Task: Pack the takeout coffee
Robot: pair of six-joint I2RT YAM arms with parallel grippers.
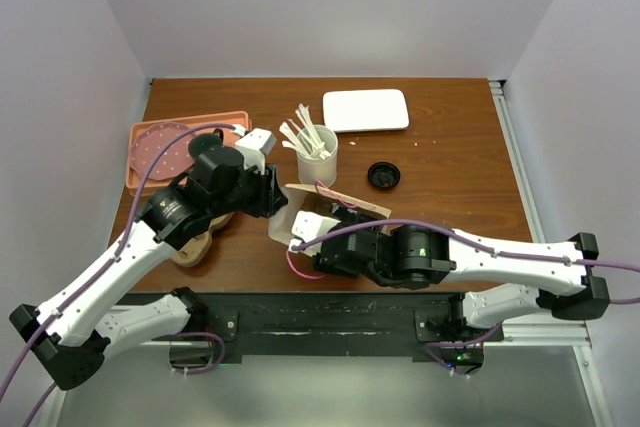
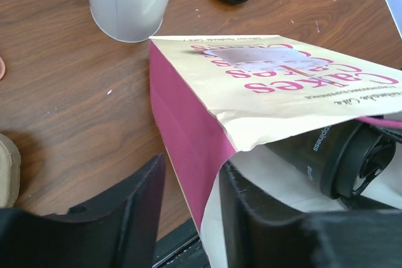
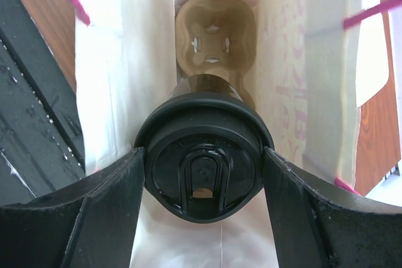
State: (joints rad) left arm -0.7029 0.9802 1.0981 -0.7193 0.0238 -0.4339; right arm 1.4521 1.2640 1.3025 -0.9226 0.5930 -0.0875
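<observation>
Your right tool (image 3: 202,161) grasps the takeout coffee (image 2: 339,155) sideways inside the paper bag (image 2: 276,86); your left tool (image 2: 191,177) is closing on the bag's pink side wall.

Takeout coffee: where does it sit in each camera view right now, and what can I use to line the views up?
Top external: cannot be picked out; it is hidden at the mouth of the paper bag.
Left wrist: lower right, the takeout coffee lies on its side inside the bag's open mouth.
Right wrist: centre, lid facing the camera, between the right fingers.
Shared landmark: the paper bag.
</observation>
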